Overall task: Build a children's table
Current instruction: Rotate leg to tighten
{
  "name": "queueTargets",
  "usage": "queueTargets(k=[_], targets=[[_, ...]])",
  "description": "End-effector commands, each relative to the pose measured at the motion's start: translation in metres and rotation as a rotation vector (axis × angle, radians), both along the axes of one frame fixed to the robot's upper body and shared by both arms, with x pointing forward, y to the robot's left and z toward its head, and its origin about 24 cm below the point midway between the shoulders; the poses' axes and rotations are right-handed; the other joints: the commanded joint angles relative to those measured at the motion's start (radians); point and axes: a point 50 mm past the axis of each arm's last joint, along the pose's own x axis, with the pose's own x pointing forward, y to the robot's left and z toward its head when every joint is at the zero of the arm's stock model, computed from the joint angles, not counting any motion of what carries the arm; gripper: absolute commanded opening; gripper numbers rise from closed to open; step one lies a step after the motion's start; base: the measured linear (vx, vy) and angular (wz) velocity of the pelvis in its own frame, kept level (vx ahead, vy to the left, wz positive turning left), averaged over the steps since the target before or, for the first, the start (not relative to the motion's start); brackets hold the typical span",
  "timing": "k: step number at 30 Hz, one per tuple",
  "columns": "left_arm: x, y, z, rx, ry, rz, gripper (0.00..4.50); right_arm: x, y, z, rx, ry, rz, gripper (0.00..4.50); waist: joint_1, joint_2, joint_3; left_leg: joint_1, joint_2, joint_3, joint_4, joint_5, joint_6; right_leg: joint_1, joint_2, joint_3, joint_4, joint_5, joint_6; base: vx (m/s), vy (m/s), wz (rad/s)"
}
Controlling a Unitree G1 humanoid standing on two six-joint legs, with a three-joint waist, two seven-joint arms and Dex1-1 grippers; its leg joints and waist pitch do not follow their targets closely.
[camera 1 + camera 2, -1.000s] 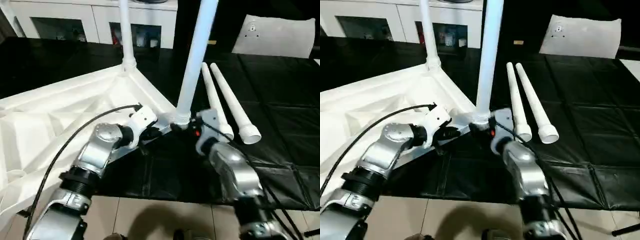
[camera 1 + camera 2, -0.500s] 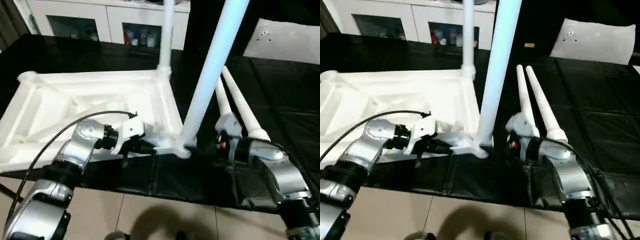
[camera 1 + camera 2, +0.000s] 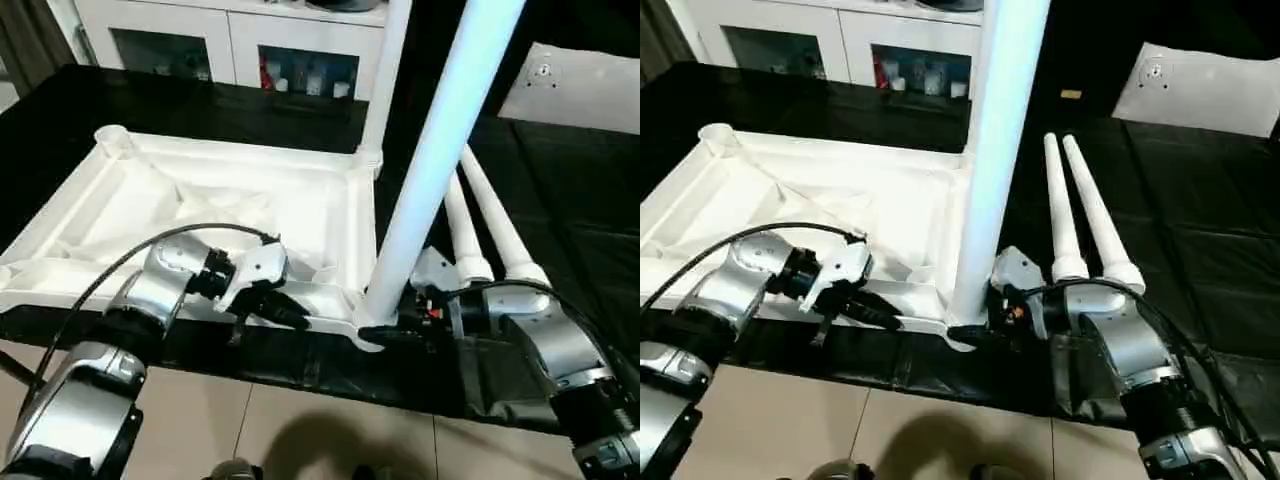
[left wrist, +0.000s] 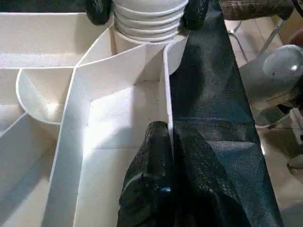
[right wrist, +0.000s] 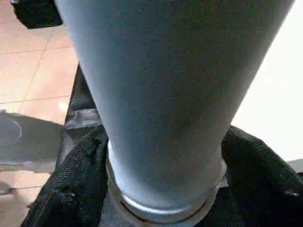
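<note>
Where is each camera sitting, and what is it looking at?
Head eyes: on the head, looking down at the upturned table top, both silver forearms showing.
Left wrist: along the left gripper, shut on the table's rim.
Right wrist: close to the near upright leg, right gripper fingers either side.
Shared: that leg's ribbed base shows in both wrist views.

White tabletop inverted, 2 legs upright.

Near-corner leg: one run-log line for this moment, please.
left gripper: shut on tabletop rim | right gripper: around near-corner leg base | loose legs: two
</note>
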Motion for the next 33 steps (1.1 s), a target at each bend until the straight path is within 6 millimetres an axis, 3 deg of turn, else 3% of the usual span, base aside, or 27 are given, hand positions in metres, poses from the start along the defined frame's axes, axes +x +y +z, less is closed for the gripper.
queueTargets(k=[1, 15, 16, 22, 25, 28, 29, 31, 32, 33], targets=[[-0.001, -0.012, 0.008, 0.002, -0.018, -0.117, 0.0, 0.003, -0.001, 0.006, -0.006, -0.01, 0.019, 3.02, -0.001, -0.002, -0.069, 0.012, 0.04, -0.001, -0.066, -0.192, 0.066, 0.057, -0.064, 0.046, -0.061, -0.201, -0.24, 0.0, 0.0, 0.0], [-0.001, -0.006, 0.004, 0.008, -0.003, -0.112, 0.0, -0.002, 0.005, 0.004, 0.045, 0.042, 0.05, 2.78, 0.0, -0.004, -0.063, 0.012, 0.041, -0.002, -0.069, -0.216, 0.058, 0.054, -0.065, 0.045, -0.068, -0.262, -0.224, 0.0, 0.0, 0.0], [-0.001, -0.005, 0.003, -0.003, 0.001, -0.087, 0.0, -0.003, 0.008, 0.003, 0.069, 0.056, 0.044, 2.78, 0.0, 0.0, -0.062, 0.013, 0.041, -0.003, -0.071, -0.221, 0.055, 0.053, -0.065, 0.045, -0.068, -0.27, -0.223, 0.0, 0.0, 0.0], [0.005, -0.013, 0.001, -0.041, -0.046, 0.084, 0.0, -0.003, 0.025, 0.0, 0.158, 0.074, -0.093, 2.78, -0.003, 0.001, -0.059, 0.016, 0.043, -0.005, -0.076, -0.256, 0.034, 0.048, -0.065, 0.046, -0.072, -0.304, -0.215, 0.0, 0.0, 0.0], [0.006, -0.024, -0.003, -0.068, -0.067, 0.202, 0.0, -0.001, 0.042, -0.009, 0.169, 0.061, -0.24, 2.78, -0.017, 0.001, -0.054, 0.015, 0.042, -0.012, -0.083, -0.299, -0.002, 0.045, -0.068, 0.046, -0.079, -0.387, -0.187, 0.0, 0.0, 0.0], [0.004, -0.044, -0.004, -0.132, -0.058, 0.316, 0.0, 0.003, 0.062, -0.016, 0.214, 0.091, -0.397, 2.78, -0.032, -0.001, -0.05, 0.014, 0.04, -0.013, -0.086, -0.306, -0.006, 0.042, -0.067, 0.048, -0.084, -0.407, -0.183, 0.0, 0.0, 0.0], [0.004, -0.052, -0.005, -0.147, -0.055, 0.356, 0.0, 0.005, 0.069, -0.017, 0.231, 0.097, -0.45, 2.78, -0.039, -0.003, -0.053, 0.015, 0.035, -0.014, -0.083, -0.315, -0.004, 0.044, -0.068, 0.045, -0.09, -0.448, -0.166, 0.0, 0.0, 0.0], [0.002, -0.07, -0.005, -0.184, -0.053, 0.455, 0.0, 0.008, 0.084, -0.018, 0.244, 0.106, -0.556, 2.78, -0.047, 0.004, -0.048, 0.016, 0.039, -0.014, -0.084, -0.323, -0.009, 0.037, -0.068, 0.049, -0.092, -0.46, -0.166, 0.0, 0.0, 0.0], [0.0, -0.078, -0.005, -0.196, -0.05, 0.488, 0.0, 0.011, 0.09, -0.018, 0.256, 0.118, -0.613, 2.78, -0.05, -0.002, -0.047, 0.018, 0.038, -0.014, -0.084, -0.331, -0.01, 0.035, -0.066, 0.046, -0.097, -0.482, -0.156, 0.0, 0.0, 0.0], [0.0, -0.086, -0.004, -0.204, -0.057, 0.535, 0.0, 0.014, 0.097, -0.018, 0.274, 0.143, -0.673, 2.78, -0.054, -0.001, -0.049, 0.019, 0.034, -0.015, -0.083, -0.337, -0.01, 0.035, -0.066, 0.045, -0.099, -0.509, -0.145, 0.0, 0.0, 0.0]])
